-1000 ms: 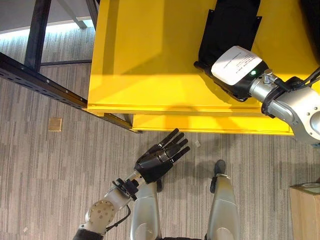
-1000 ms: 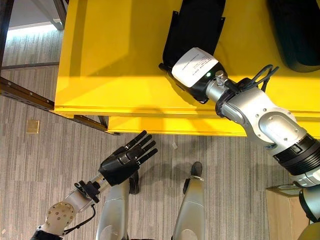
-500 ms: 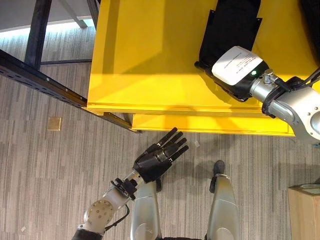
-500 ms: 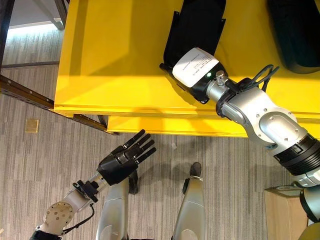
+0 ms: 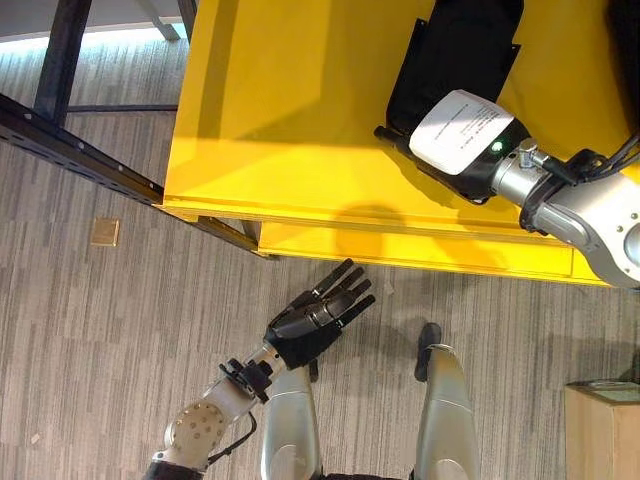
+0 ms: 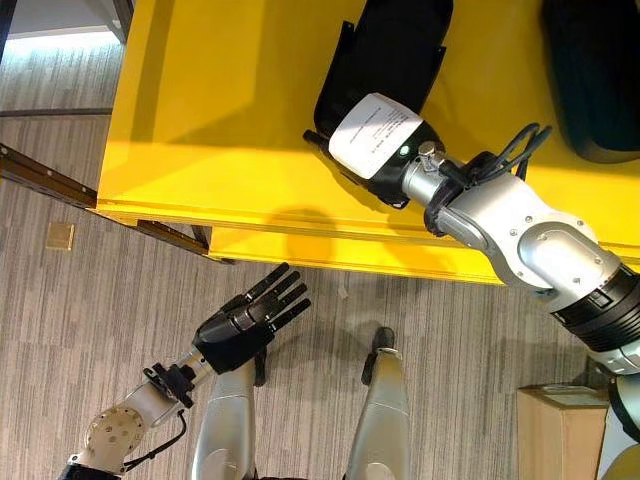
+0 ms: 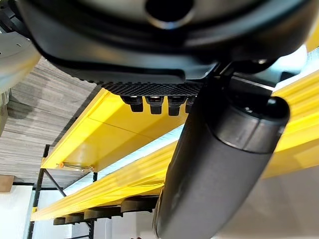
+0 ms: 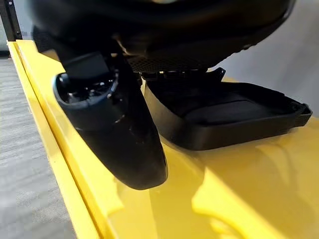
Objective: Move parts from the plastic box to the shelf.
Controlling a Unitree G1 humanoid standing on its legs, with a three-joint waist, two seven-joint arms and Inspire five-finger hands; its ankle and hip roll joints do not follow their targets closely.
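Black part [image 5: 455, 55] lay flat on the yellow shelf [image 5: 290, 100], the right hand [image 5: 458, 140] over its near end, grip hidden. It looked a stiff, light, thin-walled shell, best held by its rim. Left hand [image 5: 315, 320] hung open below the shelf.

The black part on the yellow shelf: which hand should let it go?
The right hand: it rests on the black part lying on the yellow shelf. The left hand hangs open over the floor.
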